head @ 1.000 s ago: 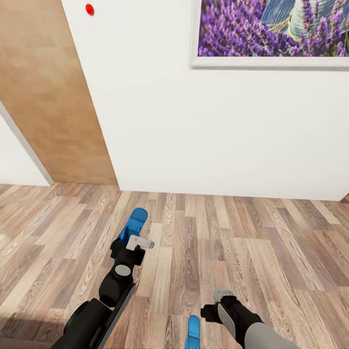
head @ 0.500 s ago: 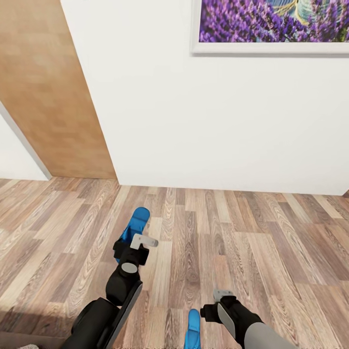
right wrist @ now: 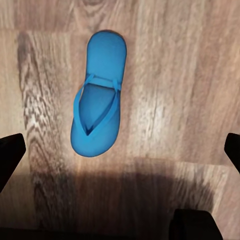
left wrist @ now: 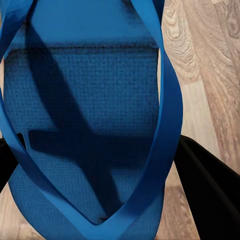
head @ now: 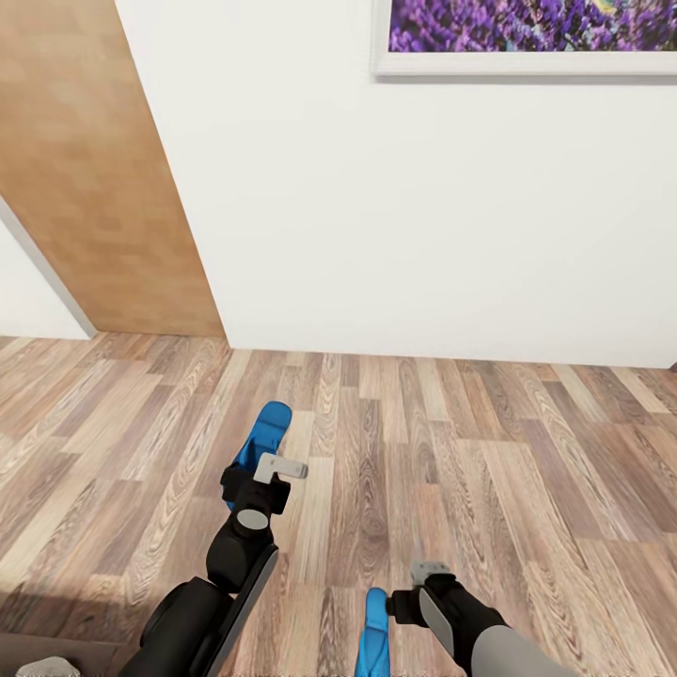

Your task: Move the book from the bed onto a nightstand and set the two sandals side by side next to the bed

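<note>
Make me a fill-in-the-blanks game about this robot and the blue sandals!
1. Both sandals, one by the left gripper and one below the right gripper, are colored ____.
2. The floor is made of ____ planks.
3. The painting on the wall shows ____ flowers.
4. The sandal in the right wrist view lies ____ on the floor.

Missing words: blue; wood; purple; flat

painting (head: 527, 38) cropped — second sandal (head: 375, 636) half-hidden
</note>
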